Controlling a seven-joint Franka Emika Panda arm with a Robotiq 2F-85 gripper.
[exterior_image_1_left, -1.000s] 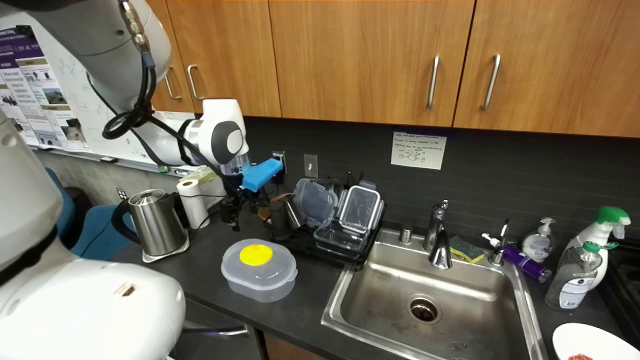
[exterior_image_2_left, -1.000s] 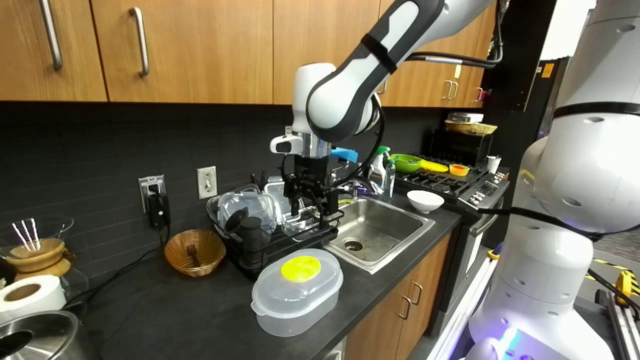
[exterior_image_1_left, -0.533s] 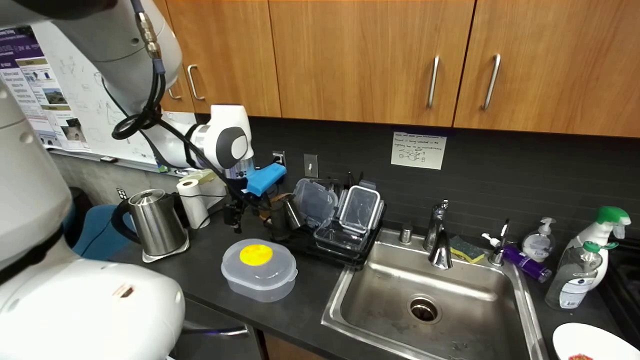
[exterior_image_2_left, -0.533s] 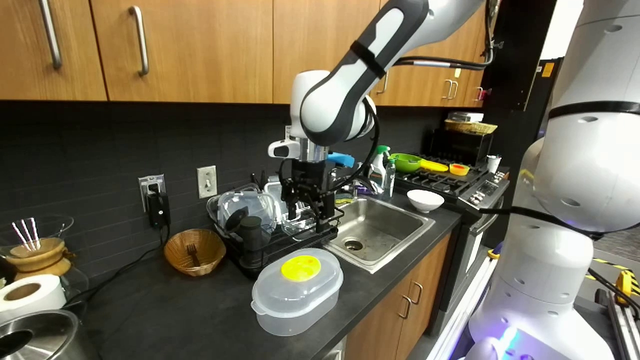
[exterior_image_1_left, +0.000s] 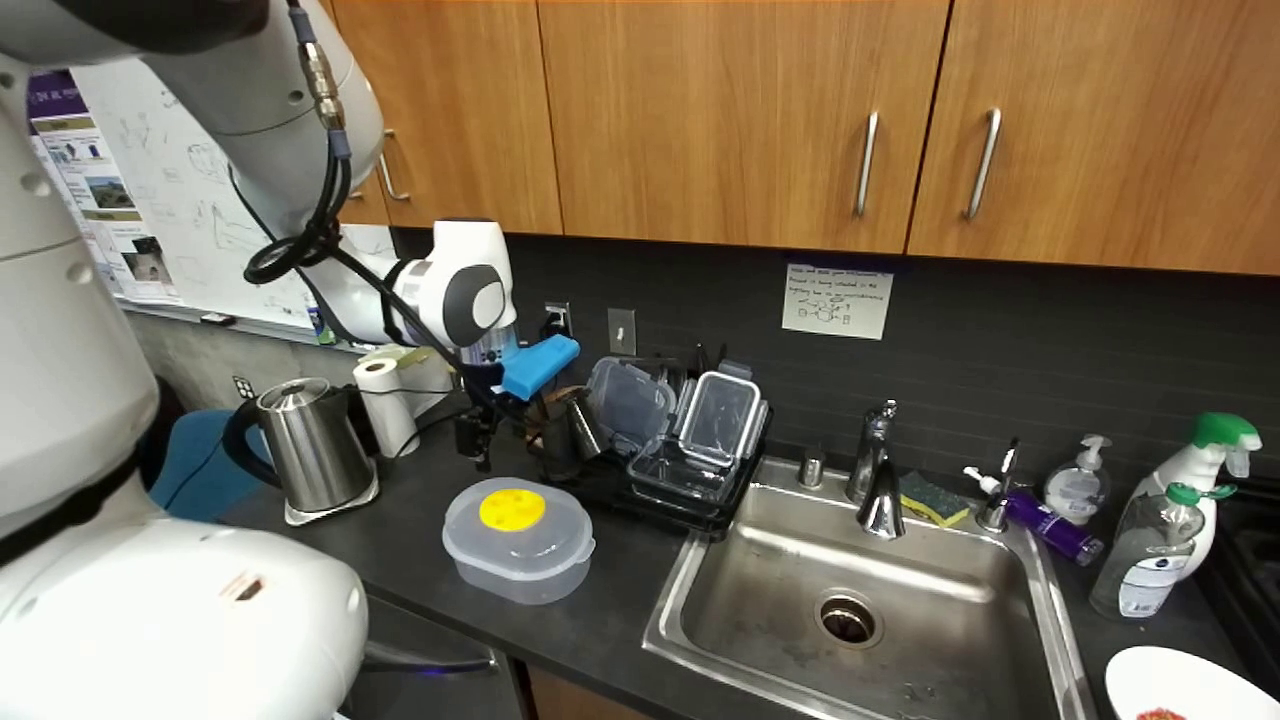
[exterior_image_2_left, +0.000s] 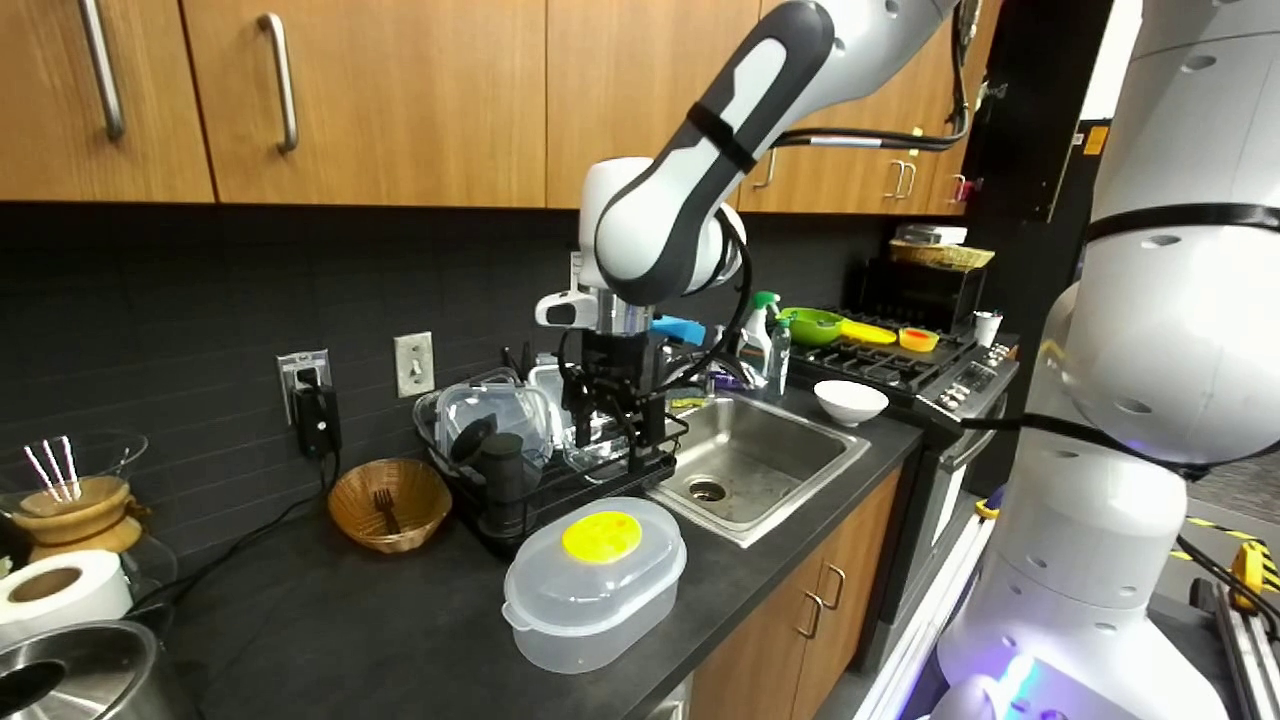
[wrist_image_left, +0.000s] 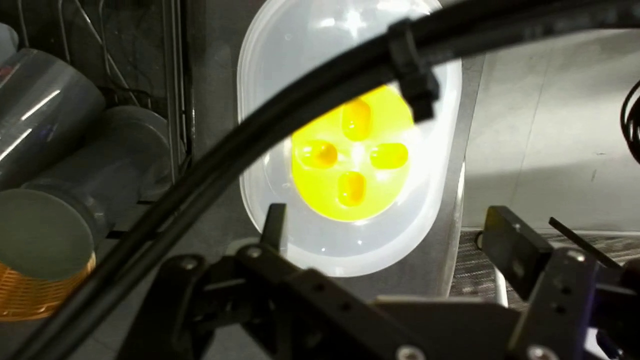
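1. We see the black two-fingered robot gripper (wrist_image_left: 387, 222) spread wide, holding nothing.
2. Below and apart from it, we see the translucent oval plastic container (exterior_image_2_left: 595, 590), topped by a round yellow disc (exterior_image_2_left: 601, 537), on the dark grey countertop (exterior_image_2_left: 330, 620).
3. Just beside the container we find the black wire dish rack (exterior_image_1_left: 690, 517).

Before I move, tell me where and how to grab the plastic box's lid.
Grip the lid by the small tab at its end away from the sink, probably coming in level from there, fingers above and below: it juts out and looks thin. Spanning the lid seems doubtful: in the wrist view it looks wider than the fingers' opening.
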